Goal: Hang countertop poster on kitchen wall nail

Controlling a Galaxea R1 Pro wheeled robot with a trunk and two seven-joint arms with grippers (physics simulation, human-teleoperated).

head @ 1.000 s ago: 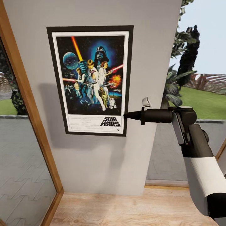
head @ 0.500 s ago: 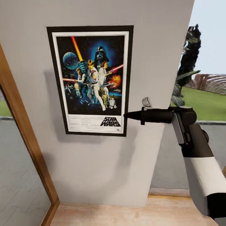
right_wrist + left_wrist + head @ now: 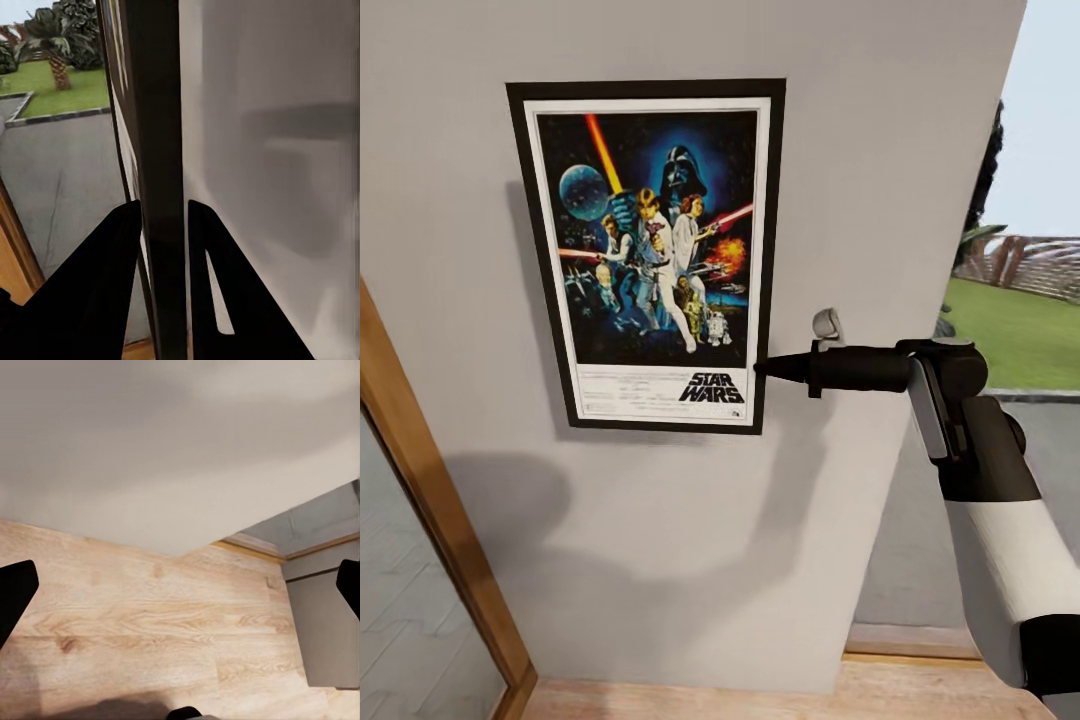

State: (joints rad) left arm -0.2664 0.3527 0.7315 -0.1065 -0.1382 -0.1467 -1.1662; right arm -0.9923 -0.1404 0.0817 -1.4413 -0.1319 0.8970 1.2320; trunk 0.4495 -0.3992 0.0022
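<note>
Poster (image 3: 650, 255) pinched at its 4 o'clock frame edge.
Right gripper (image 3: 760, 368) clamped the thin, stiff, seemingly light frame; left fingers (image 3: 15, 596) stood wide, holding nothing.

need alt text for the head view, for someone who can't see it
A framed Star Wars poster hangs upright against a grey wall, its lower right edge pinched by the robot's right gripper. A wooden door frame stands to the left, a lawn to the right.
</note>
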